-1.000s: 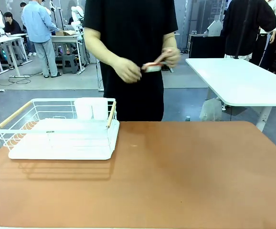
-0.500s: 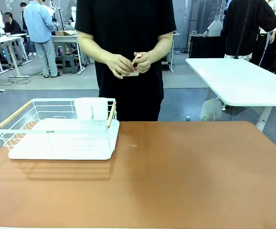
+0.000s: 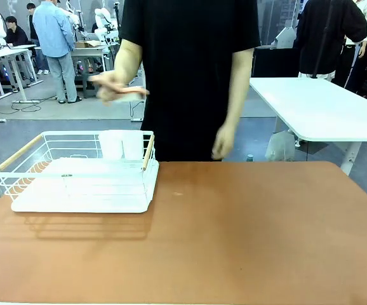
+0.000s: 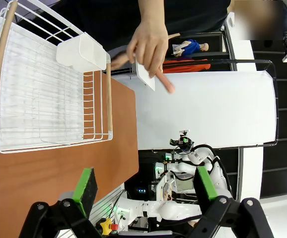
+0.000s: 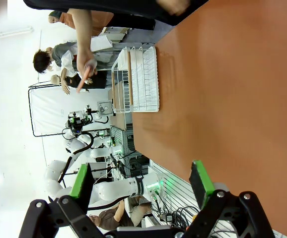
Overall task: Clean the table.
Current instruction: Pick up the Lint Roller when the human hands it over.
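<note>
Hands parted: one hand [image 3: 110, 86] now holds a small item [image 4: 144, 77] beyond the rack [image 3: 82, 184].
Bare but for that rack near its far-left corner, the table [image 3: 247, 235] seemingly awaits wiping; left gripper [image 4: 144, 181], right gripper [image 5: 139, 179] gape empty.

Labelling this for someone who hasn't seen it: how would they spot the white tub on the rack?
On the reddish-brown table, look to the robot's left, where a white wire rack with wooden handles sits. At its far rail, by the person, is the white tub: the one upright solid-walled piece among thin wires.
</note>
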